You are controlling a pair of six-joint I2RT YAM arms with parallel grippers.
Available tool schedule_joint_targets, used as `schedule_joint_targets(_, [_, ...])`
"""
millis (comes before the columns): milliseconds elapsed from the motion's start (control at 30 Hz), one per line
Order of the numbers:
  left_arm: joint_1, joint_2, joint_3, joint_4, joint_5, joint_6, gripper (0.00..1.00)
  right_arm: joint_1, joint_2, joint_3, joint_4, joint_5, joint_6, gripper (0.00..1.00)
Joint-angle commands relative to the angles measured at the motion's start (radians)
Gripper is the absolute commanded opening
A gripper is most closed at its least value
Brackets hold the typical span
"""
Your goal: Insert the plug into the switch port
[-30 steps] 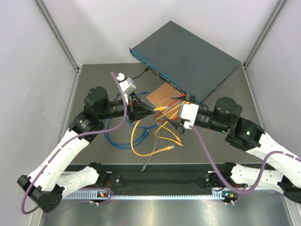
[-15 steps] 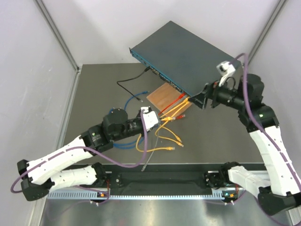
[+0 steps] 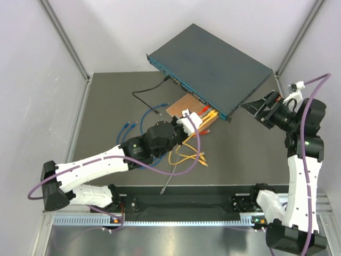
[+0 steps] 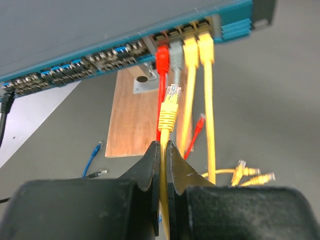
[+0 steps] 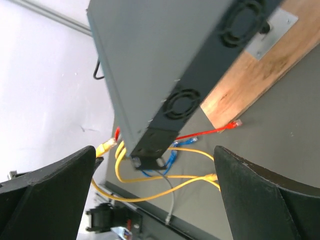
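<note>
My left claw (image 4: 164,150) pinches the yellow plug (image 4: 169,111) by its cable; insertion not yet done.
Plug sits just ahead of that claw, short of the switch (image 4: 75,35); my right claw (image 5: 155,150) gapes wide, empty.

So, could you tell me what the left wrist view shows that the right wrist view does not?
Only the left wrist: the left gripper shut on the yellow plug, aimed at the port row on the switch. Only the right wrist: the fan vents on the switch's end and the open right gripper. Both: the switch, the wooden board and loose yellow cables.
</note>
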Motion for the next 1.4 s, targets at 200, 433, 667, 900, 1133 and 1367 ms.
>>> schedule_joint_targets(200, [-0.003,0.081,0.133,0.090,-0.103,-0.050,0.00,-0.030,0.070,-0.154,0.286,-0.089,0.204,1.00])
schedule_joint_targets(433, [0.003,0.138,0.163,0.087,-0.112,-0.061,0.00,-0.022,0.110,-0.196,0.432,-0.111,0.293,0.99])
schedule_joint_targets(667, [0.013,0.174,0.177,0.111,-0.111,-0.059,0.00,-0.007,0.105,-0.219,0.428,-0.118,0.282,0.98])
schedule_joint_targets(900, [0.019,0.208,0.214,0.124,-0.108,-0.048,0.00,0.021,0.124,-0.234,0.469,-0.102,0.298,0.92])
schedule_joint_targets(1133, [0.023,0.228,0.228,0.125,-0.102,-0.048,0.00,0.067,0.136,-0.248,0.547,-0.078,0.354,0.85])
schedule_joint_targets(1367, [0.046,0.242,0.237,0.127,-0.103,-0.050,0.00,0.099,0.148,-0.254,0.569,-0.064,0.364,0.81])
